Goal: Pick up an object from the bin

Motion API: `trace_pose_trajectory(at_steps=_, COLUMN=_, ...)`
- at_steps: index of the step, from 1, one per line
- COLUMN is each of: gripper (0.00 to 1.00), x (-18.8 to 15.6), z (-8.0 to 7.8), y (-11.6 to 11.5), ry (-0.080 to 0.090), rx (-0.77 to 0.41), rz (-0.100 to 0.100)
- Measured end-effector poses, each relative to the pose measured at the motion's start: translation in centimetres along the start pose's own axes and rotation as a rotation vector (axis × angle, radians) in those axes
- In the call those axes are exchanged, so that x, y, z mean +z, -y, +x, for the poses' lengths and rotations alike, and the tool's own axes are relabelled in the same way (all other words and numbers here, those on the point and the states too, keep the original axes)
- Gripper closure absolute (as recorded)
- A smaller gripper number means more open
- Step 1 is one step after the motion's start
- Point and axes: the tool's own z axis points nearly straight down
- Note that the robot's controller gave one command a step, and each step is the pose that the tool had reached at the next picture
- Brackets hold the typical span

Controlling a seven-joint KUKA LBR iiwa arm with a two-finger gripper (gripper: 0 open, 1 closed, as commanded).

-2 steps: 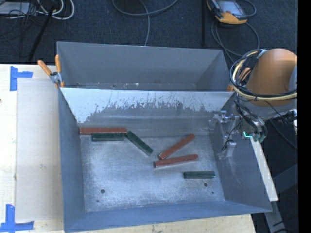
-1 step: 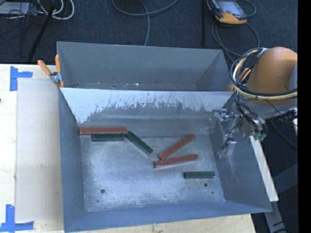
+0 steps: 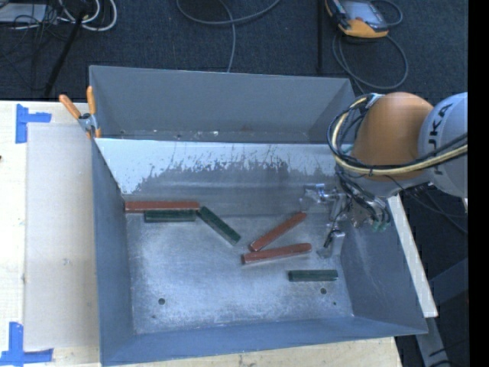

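We saw the gripper [image 3: 333,238] at the right of the frame, just beside a long, flat, red-brown stick [image 3: 276,253]. We could not tell if it was wide or narrow.

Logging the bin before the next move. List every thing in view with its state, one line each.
gripper: down in the bin's right side, beside the red-brown pair
long red-brown stick: flat, by the back left
left green stick: flat, alongside it
slanted green stick: flat, mid-bin
slanted red-brown stick: lying, untouched
lower red-brown stick: flat, just below it
short green stick: flat, alone
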Motion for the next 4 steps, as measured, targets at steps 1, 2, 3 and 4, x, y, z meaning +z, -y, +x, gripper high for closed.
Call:
trace_pose_trajectory(at_steps=1, gripper=0.00, x=-1.2, z=0.7, y=-3.3, ry=-0.006, rx=-0.054, rz=-0.002)
trace_pose_trajectory(at_steps=2, gripper=0.00, x=-1.8, z=0.0, y=-4.5, ry=0.002, rx=-0.032, rz=0.000)
trace_pose_trajectory(at_steps=3, gripper=0.00, x=2.6, z=-0.6, y=-5.5, ry=-0.001, rx=-0.219, rz=0.000)
trace_pose_trajectory(at_steps=4, gripper=1.00, x=4.8, z=-0.1, y=-6.9, ry=0.000, rx=-0.203, rz=0.002)
